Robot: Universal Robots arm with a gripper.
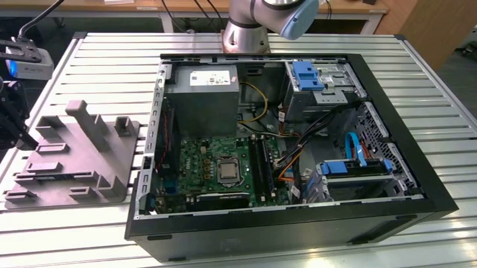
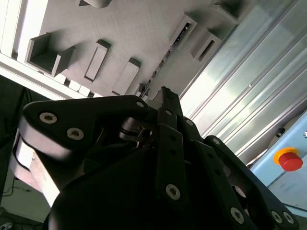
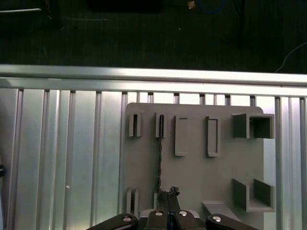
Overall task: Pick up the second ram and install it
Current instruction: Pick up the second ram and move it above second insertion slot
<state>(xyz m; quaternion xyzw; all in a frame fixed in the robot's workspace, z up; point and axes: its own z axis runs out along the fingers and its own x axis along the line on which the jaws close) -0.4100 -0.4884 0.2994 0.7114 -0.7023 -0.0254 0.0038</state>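
Note:
The second ram [image 3: 159, 153] stands on edge in a narrow slot of the grey plastic block [image 3: 192, 172], seen as a thin dark strip. In the second wrist view the ram [image 2: 165, 57] runs as a dark line across the block [image 2: 134, 28]. My gripper [image 3: 170, 194] hangs above the block, over the near end of the ram, with its fingers [image 2: 165, 103] pressed together and nothing visible between them. In the exterior view the gripper [image 1: 22, 142] is at the far left edge, over the block [image 1: 75, 162].
An open black computer case [image 1: 283, 223] lies at the exterior view's right of the block, holding the green motherboard [image 1: 216, 162], a grey power supply [image 1: 201, 103] and blue drive brackets [image 1: 307, 75]. The ribbed metal table [image 1: 439, 117] ends in an edge [image 3: 144, 72] beyond the block.

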